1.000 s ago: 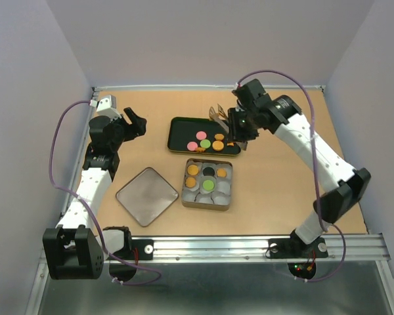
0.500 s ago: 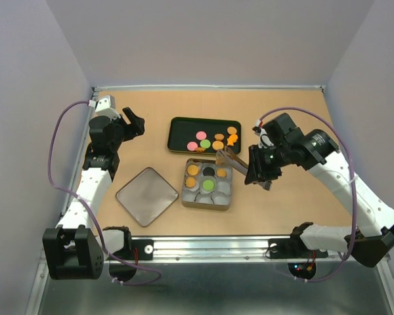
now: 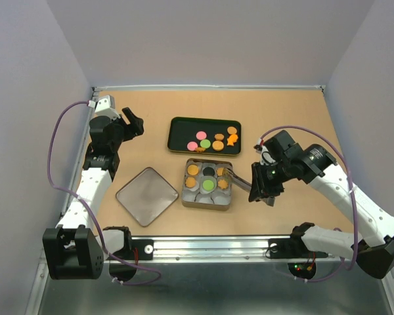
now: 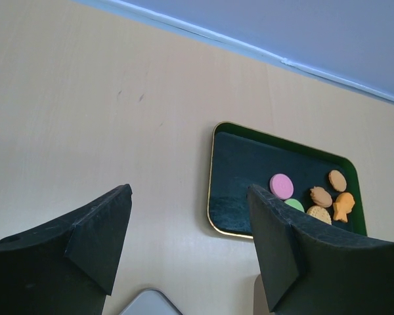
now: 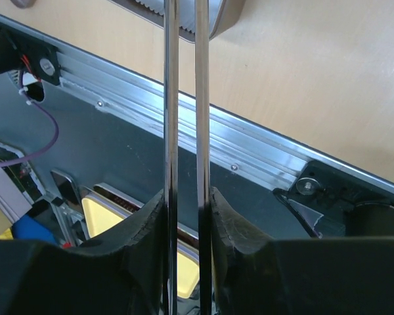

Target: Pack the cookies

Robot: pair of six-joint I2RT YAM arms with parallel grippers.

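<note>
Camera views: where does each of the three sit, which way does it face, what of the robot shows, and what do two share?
Top external: above and behind the bases, facing down on the table; left arm and right arm show.
Left wrist: on the left arm, facing across to the tray; its open left hand shows.
Right wrist: on the right arm, facing the near rail; right hand shut on tongs.
Shared: top external and left wrist both show the tray's cookies.

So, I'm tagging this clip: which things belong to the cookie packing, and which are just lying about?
In the job: cookies, dark tray, tin with paper cups, tongs in the right gripper.
Lying about: square lid, left gripper with jaws open.
</note>
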